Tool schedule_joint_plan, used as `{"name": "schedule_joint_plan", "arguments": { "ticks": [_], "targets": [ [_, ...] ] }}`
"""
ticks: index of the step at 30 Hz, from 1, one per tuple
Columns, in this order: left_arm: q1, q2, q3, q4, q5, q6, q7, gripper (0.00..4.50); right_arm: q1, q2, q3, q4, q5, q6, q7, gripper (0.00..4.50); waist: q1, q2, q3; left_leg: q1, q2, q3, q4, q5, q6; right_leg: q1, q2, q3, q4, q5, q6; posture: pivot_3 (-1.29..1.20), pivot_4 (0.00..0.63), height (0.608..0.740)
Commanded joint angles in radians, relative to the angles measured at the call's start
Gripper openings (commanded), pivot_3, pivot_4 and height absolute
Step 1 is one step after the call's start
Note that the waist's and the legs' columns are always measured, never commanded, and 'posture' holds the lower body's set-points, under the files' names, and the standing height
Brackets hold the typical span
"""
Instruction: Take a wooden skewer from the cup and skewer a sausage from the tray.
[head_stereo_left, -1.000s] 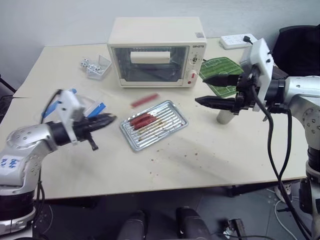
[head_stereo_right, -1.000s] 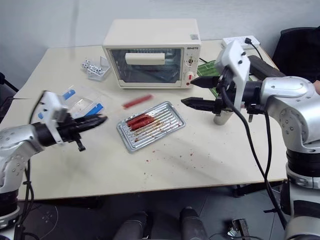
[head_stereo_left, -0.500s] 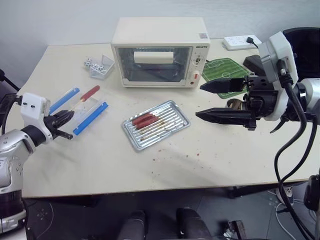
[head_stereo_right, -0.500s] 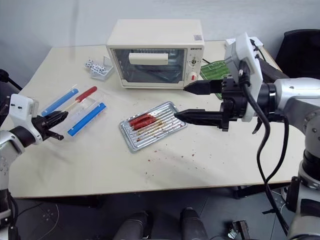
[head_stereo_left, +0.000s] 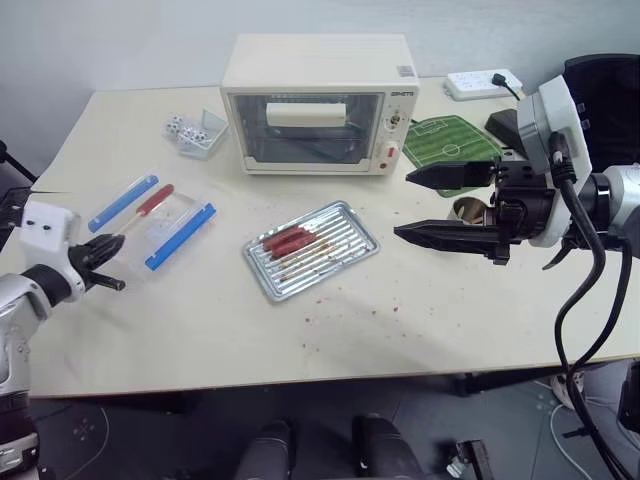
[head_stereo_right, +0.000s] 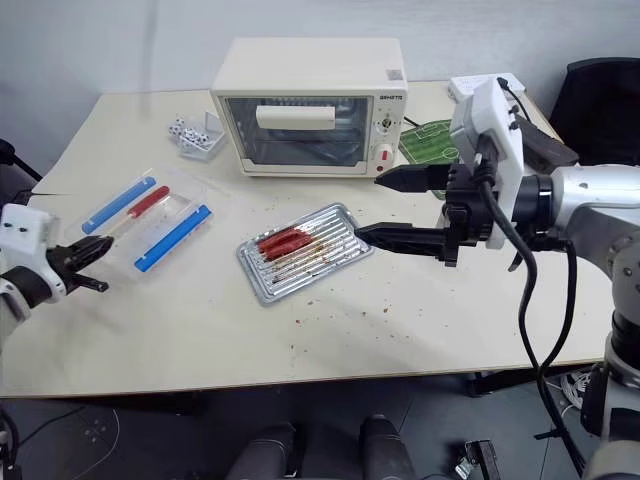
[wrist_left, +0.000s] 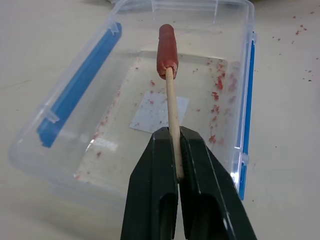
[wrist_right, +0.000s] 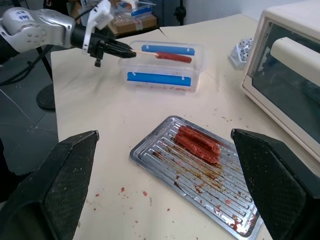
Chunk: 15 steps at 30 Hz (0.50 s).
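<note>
Your left gripper (wrist_left: 175, 150) is clamping the skewer (wrist_left: 171, 107), and a sausage (wrist_left: 167, 51) is already sitting on its tip, so the skewering is looking done. In the left eye view you are holding it at the left edge, over the clear box (head_stereo_left: 172, 222). Your right gripper (head_stereo_left: 445, 203) is hanging right of centre with jaws spread wide, gripping nothing, beside the cup (head_stereo_left: 466, 209). More sausages are lying in the tray (head_stereo_left: 345, 247) at centre. What is remaining, if anything, is setting the skewer down.
</note>
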Motion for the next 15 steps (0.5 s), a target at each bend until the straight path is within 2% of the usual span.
{"name": "schedule_joint_plan", "arguments": {
  "ticks": [1, 5, 10, 15],
  "targets": [
    [0.006, 0.013, 0.015, -0.013, 0.008, -0.027, -0.006, 0.0, -0.006, -0.013, -0.011, -0.012, 0.002, -0.032, -0.003, 4.43, 0.003, 0.0, 0.0, 0.0, 0.0, 0.0, 0.0, 0.0, 0.0, 0.0, 0.0, 0.0, 0.0, 0.0, 0.0, 0.0, 0.15, 0.74],
    [-0.054, 0.017, -0.04, 0.055, 0.028, -0.068, -0.021, 0.0, -0.019, -0.007, 0.005, -0.002, -0.001, -0.043, 0.002, 4.43, 0.006, 0.0, 0.0, 0.0, 0.0, 0.0, 0.0, 0.0, 0.0, 0.0, 0.0, 0.0, 0.0, 0.0, 0.0, 0.0, 0.15, 0.74],
    [-0.068, 0.025, -0.07, 0.076, 0.03, -0.109, -0.076, 1.33, -0.04, -0.01, 0.02, 0.014, 0.001, -0.049, 0.01, 4.5, 0.005, -0.001, 0.0, 0.0, 0.0, 0.0, 0.0, -0.001, 0.0, 0.0, 0.0, -0.002, -0.001, 0.0, 0.0, 0.0, 0.15, 0.74],
    [-0.022, 0.038, -0.003, 0.018, 0.005, -0.087, -0.082, 2.76, -0.031, -0.013, 0.015, 0.022, 0.016, -0.036, 0.005, 4.5, -0.006, -0.001, 0.0, 0.0, 0.001, 0.001, -0.001, -0.001, 0.0, 0.0, 0.001, -0.001, -0.003, 0.0, 0.0, 0.0, 0.15, 0.74]
  ]
}}
